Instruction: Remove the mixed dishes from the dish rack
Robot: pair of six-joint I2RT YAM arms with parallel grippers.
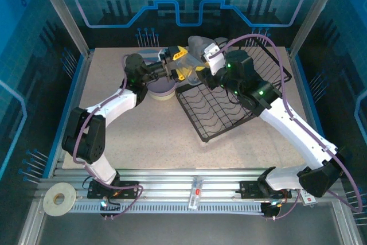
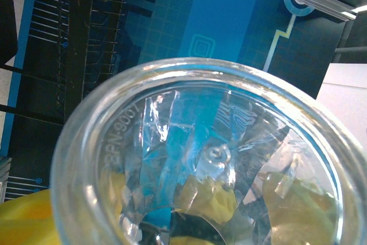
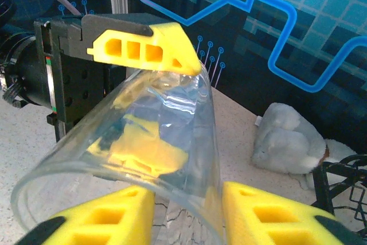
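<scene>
A clear plastic cup [image 1: 184,61] hangs in the air at the back of the table, left of the black wire dish rack [image 1: 229,104]. My left gripper [image 1: 175,66] is shut on the cup's base end, one yellow finger [image 3: 146,50] on top and the other showing through the wall. The cup's underside [image 2: 212,159] fills the left wrist view. My right gripper [image 3: 188,216] is at the cup's open rim [image 3: 155,136], partly closed. The rim wall lies against its right finger, with a gap to the left one. Stacked bowls [image 1: 162,89] sit on the table below the left gripper.
A grey-white soft lump [image 3: 287,142] lies on the table behind the rack's corner [image 3: 344,182]. The back wall stands close behind both grippers. A roll of tape [image 1: 59,198] rests on the front rail at the left.
</scene>
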